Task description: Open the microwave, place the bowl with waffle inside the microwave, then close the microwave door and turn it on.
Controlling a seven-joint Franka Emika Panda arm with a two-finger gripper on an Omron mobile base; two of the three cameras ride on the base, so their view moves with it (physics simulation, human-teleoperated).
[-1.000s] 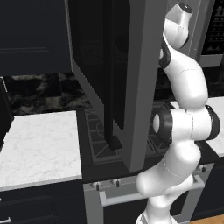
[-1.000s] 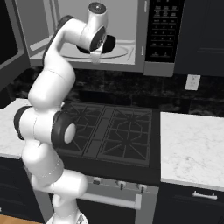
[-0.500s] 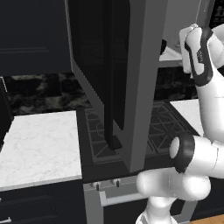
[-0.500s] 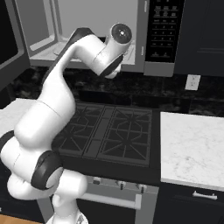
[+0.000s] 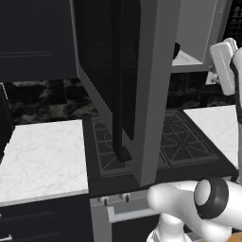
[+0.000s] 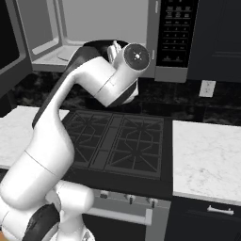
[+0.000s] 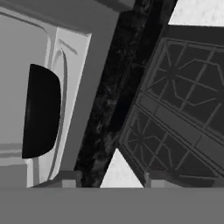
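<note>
Fingers barely show, so I cannot tell their spread; the bowl (image 7: 40, 111) sits apart inside the microwave (image 6: 108, 33), waffle hidden.

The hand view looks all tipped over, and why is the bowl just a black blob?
Hand view: rolled sideways, so the black stove grates slant; the small round black bowl is flat black, edge-on, no shine. Right base view: sharp and upright, pale grey microwave interior evenly lit.

Arm: has swung out of the microwave (image 6: 108, 33) cavity, wrist now in front of its lower edge.
Bowl (image 7: 40, 111): now left inside, apart from the gripper.
</note>
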